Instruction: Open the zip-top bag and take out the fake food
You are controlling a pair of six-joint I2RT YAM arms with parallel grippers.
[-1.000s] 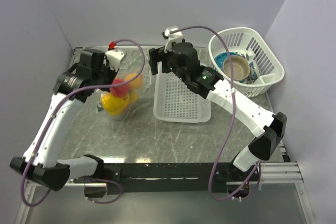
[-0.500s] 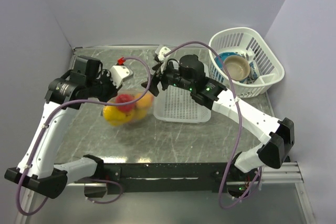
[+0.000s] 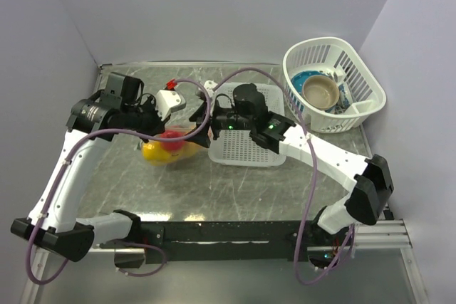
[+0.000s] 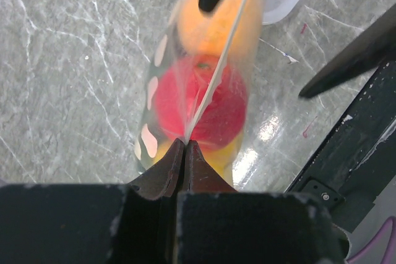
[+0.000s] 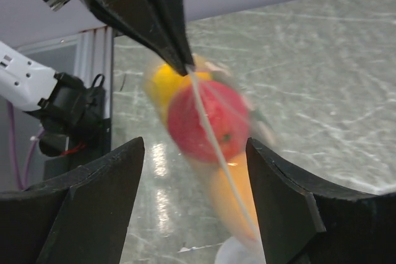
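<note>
Marble table [image 3: 235, 190] carries flat tray [image 3: 249, 149]; oblong basket [image 3: 372, 80].

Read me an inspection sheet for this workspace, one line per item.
Surface: table, grey marble pattern, glossy.
Job's things: dotted bag, toy food inside it, none out yet.
Clutter: flat white tray; oblong white basket holding a bowl.
Grippers: left end effector shut on the bag's zip strip; right end effector open, strip running between its fingers.
Cables: purple cables looping over both arms.
Surroundings: plain walls on three sides.
</note>
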